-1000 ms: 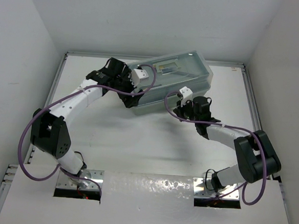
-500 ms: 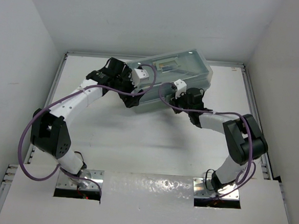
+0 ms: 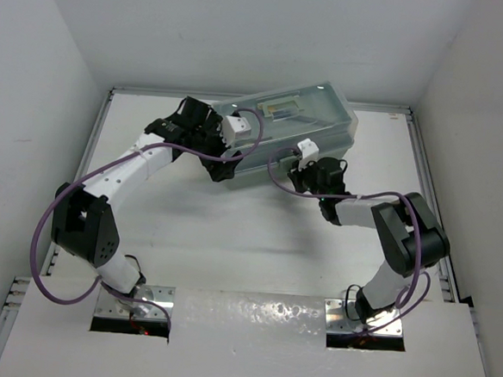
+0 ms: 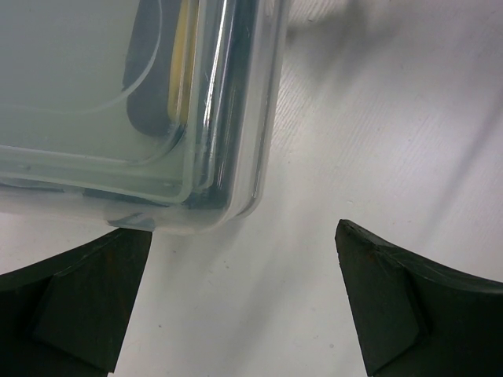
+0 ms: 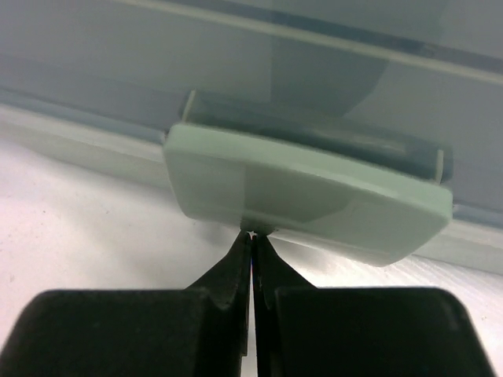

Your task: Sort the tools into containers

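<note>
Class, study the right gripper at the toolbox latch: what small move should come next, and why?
Probably lever the closed tips upward to flip the latch open. The right gripper is shut, its tips against the latch's lower edge; the lid is down, and the open left gripper flanks the toolbox corner.

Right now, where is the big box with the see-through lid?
In the top view, the toolbox sits at the far middle of the table, with the open left pincer at its left corner and the shut right pincer at its front latch.
</note>
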`<state>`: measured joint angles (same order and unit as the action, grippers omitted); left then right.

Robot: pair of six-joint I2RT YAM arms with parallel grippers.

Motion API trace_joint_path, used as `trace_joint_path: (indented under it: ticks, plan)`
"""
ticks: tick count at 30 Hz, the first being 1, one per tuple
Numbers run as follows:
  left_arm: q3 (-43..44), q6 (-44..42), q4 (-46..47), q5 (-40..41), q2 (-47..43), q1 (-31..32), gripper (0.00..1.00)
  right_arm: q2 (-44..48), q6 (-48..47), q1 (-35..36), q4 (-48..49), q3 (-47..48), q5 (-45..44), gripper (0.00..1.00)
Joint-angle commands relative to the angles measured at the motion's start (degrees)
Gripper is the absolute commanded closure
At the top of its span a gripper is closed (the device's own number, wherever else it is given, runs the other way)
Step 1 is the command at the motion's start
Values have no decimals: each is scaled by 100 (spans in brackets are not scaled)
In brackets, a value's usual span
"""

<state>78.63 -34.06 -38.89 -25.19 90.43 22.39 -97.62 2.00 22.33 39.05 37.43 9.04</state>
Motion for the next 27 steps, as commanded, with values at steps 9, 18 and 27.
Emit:
trace_joint_path:
  ticks: [9, 18, 27]
  plan:
    - [1083, 759, 915, -628, -184, -384, 0, 955, -121, 9, 482, -912, 186, 100]
    - [3516, 2913, 1912, -451, 2368, -1167, 9, 1403, 20, 17, 402, -1352, 72, 100]
    - [4574, 3205, 1999, -1797, 3798, -1097, 0, 1360, -103, 9, -2, -1080, 98, 100]
